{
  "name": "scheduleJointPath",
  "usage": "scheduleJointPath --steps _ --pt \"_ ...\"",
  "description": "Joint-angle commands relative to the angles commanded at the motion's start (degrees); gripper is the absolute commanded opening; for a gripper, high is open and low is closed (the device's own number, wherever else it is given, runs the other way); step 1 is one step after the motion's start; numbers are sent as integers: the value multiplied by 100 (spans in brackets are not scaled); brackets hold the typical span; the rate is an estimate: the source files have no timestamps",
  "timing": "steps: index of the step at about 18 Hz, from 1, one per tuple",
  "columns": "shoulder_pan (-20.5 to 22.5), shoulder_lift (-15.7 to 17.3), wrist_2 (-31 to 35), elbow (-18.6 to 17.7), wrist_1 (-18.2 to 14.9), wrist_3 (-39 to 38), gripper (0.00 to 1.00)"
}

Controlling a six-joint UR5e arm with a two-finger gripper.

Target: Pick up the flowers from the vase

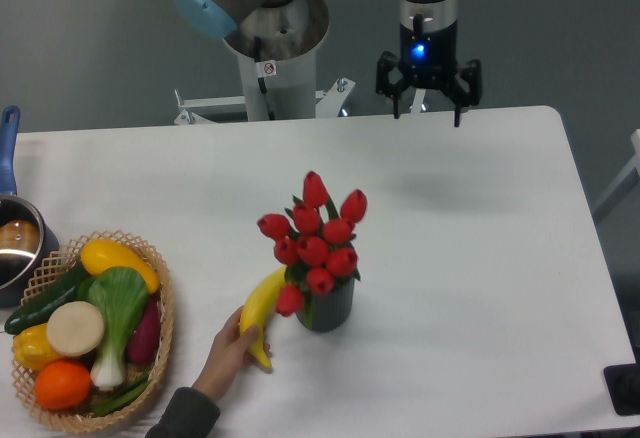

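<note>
The flowers (314, 240), a bunch of red closed tulip buds with green leaves, stand in the vase (330, 310), a small dark cylinder near the table's front middle. My gripper (428, 108) hangs high over the table's far edge, well behind and to the right of the flowers. Its fingers are spread apart and nothing is between them.
A person's hand (232, 350) holds a yellow banana (262, 310) right beside the vase on its left. A wicker basket (160, 326) of produce sits at the front left. A blue-handled metal pot (14, 240) is at the left edge. The robot base (268, 58) stands behind the table.
</note>
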Motion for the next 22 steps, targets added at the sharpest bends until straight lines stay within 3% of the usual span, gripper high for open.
scheduleJointPath --steps 8,12,15,18,22 --pt "-88 97 -1995 -132 44 26 100" --pt "-298 -34 -3128 -159 44 53 100" --pt "-465 -481 -3438 -54 201 70 100" --pt "-729 -1123 -3447 279 755 53 100" --pt "-756 -1362 -3465 632 765 9 100"
